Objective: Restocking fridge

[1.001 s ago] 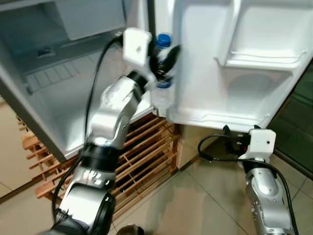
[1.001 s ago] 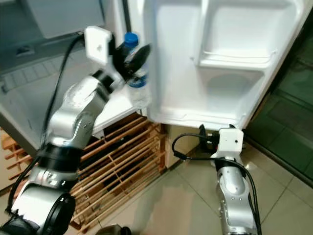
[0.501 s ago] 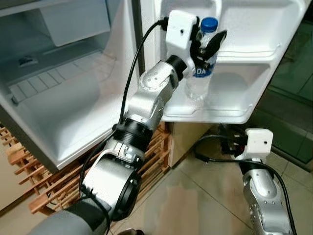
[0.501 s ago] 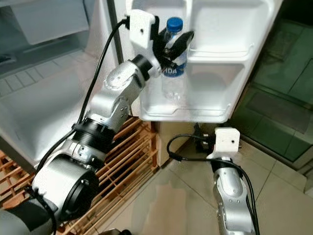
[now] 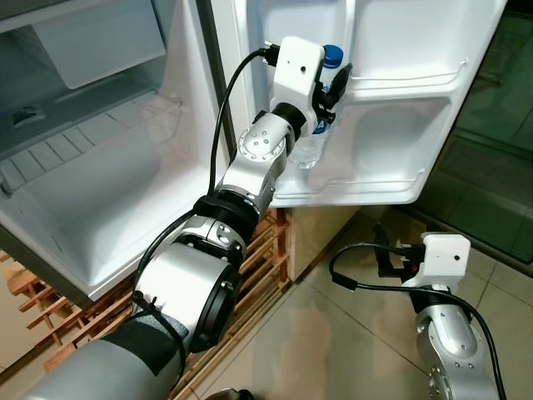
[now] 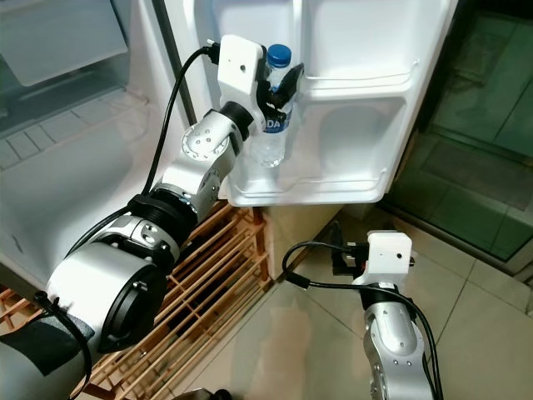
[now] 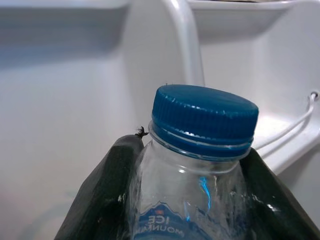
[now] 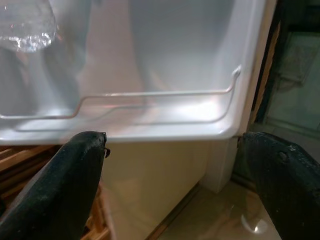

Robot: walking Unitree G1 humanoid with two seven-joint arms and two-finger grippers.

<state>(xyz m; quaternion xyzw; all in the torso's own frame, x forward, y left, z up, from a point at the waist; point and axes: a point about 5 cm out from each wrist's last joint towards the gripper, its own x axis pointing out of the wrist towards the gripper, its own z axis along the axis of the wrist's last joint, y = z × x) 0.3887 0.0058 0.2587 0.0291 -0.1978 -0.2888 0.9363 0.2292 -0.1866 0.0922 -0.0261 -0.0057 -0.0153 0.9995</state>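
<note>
Held in the air at the open fridge door's lower shelf [image 6: 350, 179], the water bottle [image 6: 271, 125] is clamped at its neck by the left gripper [image 6: 279, 83]; its wrist view reads the blue cap [image 7: 202, 117]. Low near the tiled floor [image 5: 333, 333], the right gripper [image 8: 175, 175] hangs spread apart.
</note>
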